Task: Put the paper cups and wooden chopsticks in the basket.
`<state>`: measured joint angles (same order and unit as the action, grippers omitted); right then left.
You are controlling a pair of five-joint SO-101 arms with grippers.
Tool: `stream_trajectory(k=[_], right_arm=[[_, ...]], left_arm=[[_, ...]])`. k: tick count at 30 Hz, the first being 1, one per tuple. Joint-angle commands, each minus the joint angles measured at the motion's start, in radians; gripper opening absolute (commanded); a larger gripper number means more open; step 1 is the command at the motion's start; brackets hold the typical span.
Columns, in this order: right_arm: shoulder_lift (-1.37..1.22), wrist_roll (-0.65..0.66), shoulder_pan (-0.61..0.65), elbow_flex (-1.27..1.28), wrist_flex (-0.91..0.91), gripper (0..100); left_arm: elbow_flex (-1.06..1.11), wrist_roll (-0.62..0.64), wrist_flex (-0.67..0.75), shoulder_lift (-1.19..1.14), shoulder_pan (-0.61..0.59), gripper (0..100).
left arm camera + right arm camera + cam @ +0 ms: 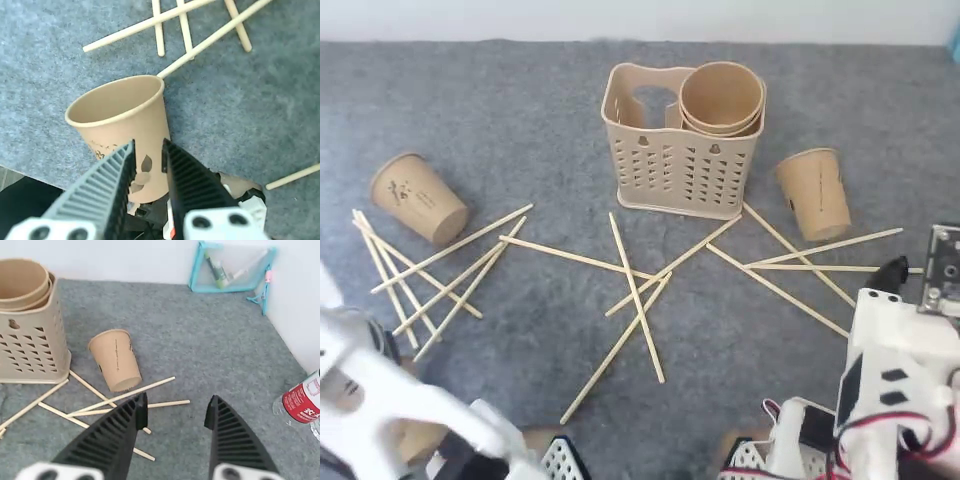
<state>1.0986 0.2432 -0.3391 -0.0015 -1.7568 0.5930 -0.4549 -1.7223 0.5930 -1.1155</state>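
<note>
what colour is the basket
The basket is beige with rows of small slots, clearest in the high view.

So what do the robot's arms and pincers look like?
The left arm and right arm are white plastic; the right carries red and black cables. The left pincer and right pincer each have two dark grey, ribbed, tapering fingers.
</note>
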Motion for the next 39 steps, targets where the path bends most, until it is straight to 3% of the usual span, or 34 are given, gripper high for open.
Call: stream_trajectory(k=[1, 6, 11, 17, 39], right_arm=[[-0.002, 0.040, -0.024, 0.025, -0.022, 20.2], [-0.001, 0.041, -0.024, 0.063, -0.022, 20.2], [-0.001, 0.041, -0.024, 0.084, -0.022, 20.2], [-0.001, 0.041, -0.024, 0.087, -0.022, 20.2], [-0.001, 0.034, -0.024, 0.087, -0.022, 20.2]], left_arm=[[-0.093, -0.009, 0.008, 0.014, 0.005, 10], [-0.288, 0.003, -0.028, -0.084, 0.014, 17], [-0.401, 0.040, -0.034, -0.382, 0.046, 18], [-0.510, -0.130, -0.037, -0.684, 0.054, 18], [-0.361, -0.377, -0.037, -0.695, 0.038, 18]])
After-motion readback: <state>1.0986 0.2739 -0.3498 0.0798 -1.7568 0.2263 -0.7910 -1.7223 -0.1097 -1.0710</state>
